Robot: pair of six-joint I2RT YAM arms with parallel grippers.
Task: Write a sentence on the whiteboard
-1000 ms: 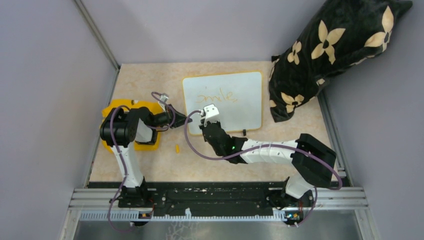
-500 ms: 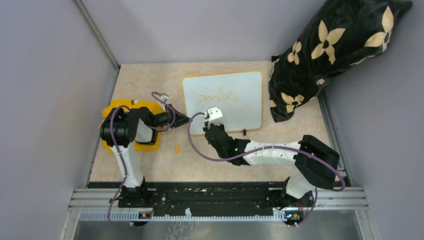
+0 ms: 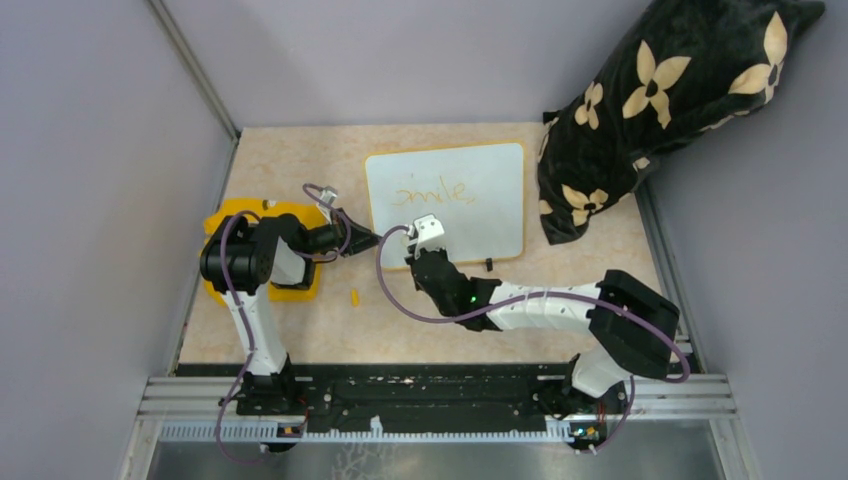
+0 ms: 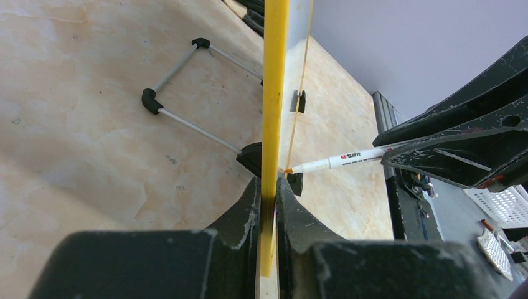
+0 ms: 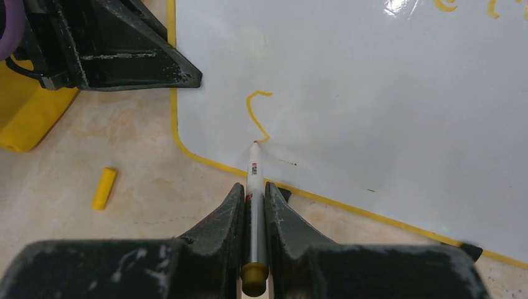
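Note:
The whiteboard [image 3: 480,215] lies at the middle of the table, white with a thin yellow rim. On its upper half is the sentence [image 3: 432,191], one faint orange word. My left gripper [image 3: 372,238] is shut on the board's left rim [image 4: 274,93], which the left wrist view shows edge-on between the pads. My right gripper [image 5: 253,187] is shut on a white marker [image 5: 254,180]. The marker's tip rests on the whiteboard [image 5: 373,93] at the foot of a fresh S-shaped orange stroke [image 5: 256,115] near the lower left corner.
A yellow marker cap [image 3: 354,296] lies on the table near the board's corner. A flat yellow piece [image 3: 225,217] sits under my left arm. A black flowered pillow [image 3: 650,110] leans at the back right. Grey walls close in the left, back and right sides.
My right gripper has shifted slightly right and toward the near edge with the marker. The left arm and the board have not moved.

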